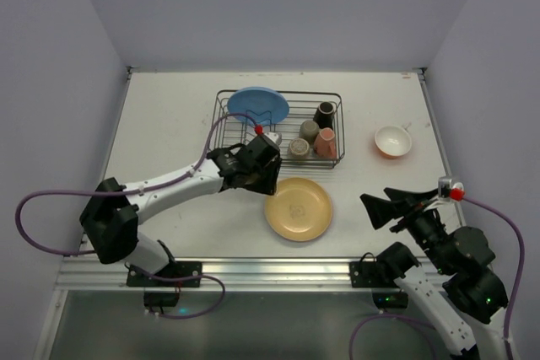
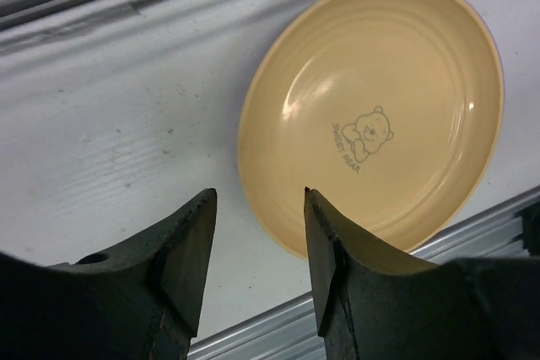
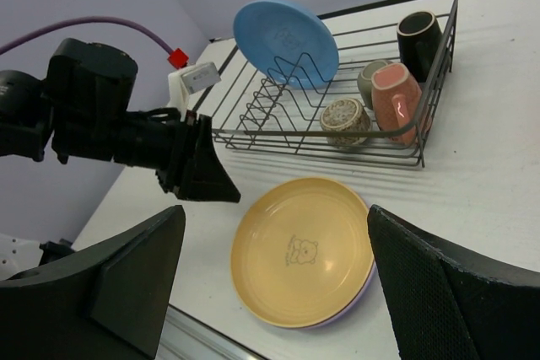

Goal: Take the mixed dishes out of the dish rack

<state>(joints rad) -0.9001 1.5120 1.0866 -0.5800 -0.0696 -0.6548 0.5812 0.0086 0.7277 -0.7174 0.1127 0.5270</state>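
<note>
— Dish rack of black wire (image 1: 314, 94), where?
— Upper middle of the overhead frame. Loaded with a round blue plate (image 1: 258, 105), propped on edge between the upright prongs so as not to roll. Also holding four at the right end: dark brown cup (image 1: 325, 114), olive-grey cup (image 1: 310, 130), beige cup (image 1: 299, 148), pink cup (image 1: 326, 142).
— Unloaded so far?
— Flat yellow plate with a bear print (image 1: 298, 208), lying on the white table (image 1: 169, 124) just below the rack. Stacked on a purple plate (image 3: 364, 288), probably to save room. Orange bowl, white inside (image 1: 393, 142), parked at the right, well apart.
— Left gripper (image 2: 257, 208)?
— Spread, pinching nothing, hanging just beside the yellow plate's left rim. Judged free to go for the blue plate.
— Right gripper (image 3: 277, 217)?
— Spread wide, empty, lower right of the overhead frame. Likely held clear of the left arm's reach.
</note>
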